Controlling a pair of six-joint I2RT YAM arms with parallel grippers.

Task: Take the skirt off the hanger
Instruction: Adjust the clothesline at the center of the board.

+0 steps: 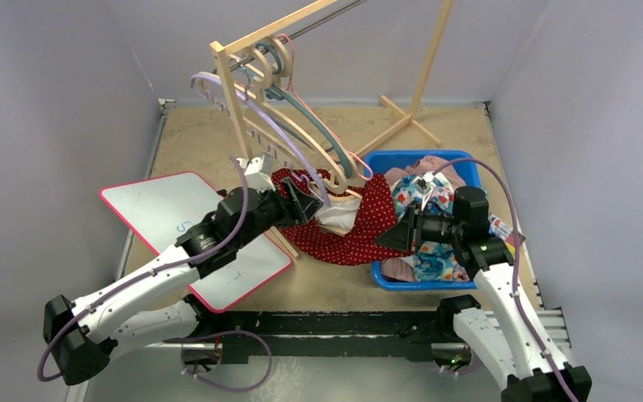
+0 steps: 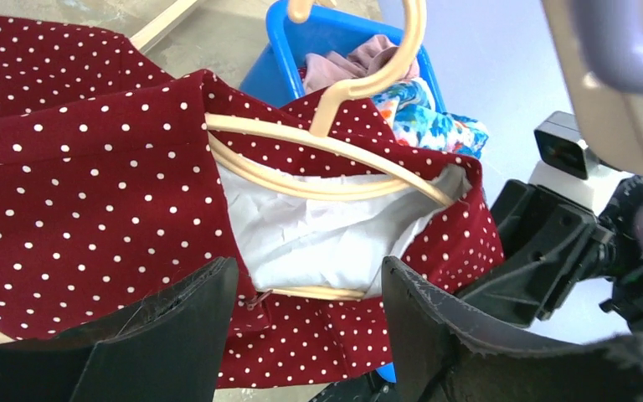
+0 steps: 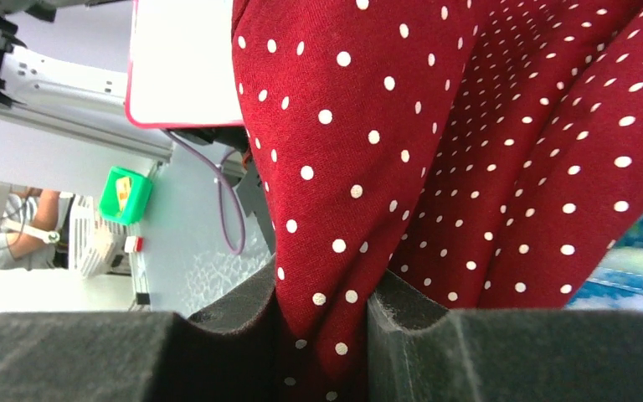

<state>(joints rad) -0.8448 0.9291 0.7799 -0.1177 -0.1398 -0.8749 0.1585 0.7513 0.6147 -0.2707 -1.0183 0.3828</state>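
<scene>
While the whiteboard (image 1: 186, 226) lay off at the left of the bench (image 1: 201, 142), the left jaws stood apart at the open waist of the skirt (image 1: 360, 234). The lower bar of the hanger (image 2: 335, 142) and what looked like a small clip sat in the gap ahead of them, with nothing gripped that I could see. Further right, the right jaws were clamped on a fold of the red cloth, at the left edge of the blue basket (image 1: 469, 167) of clothes.

My worry was the pull. If I drew the right arm away while the waistband was clipped, the cloth could strain, or the hanger could come along and knock the wooden rack (image 1: 234, 100). If the left jaws closed on cloth instead of the bar, both arms would tug the skirt and nothing would come free.

The skirt was dark red with small white dots, its white lining showing at the waist. It draped between the arms, its lower part spread on the bench.
</scene>
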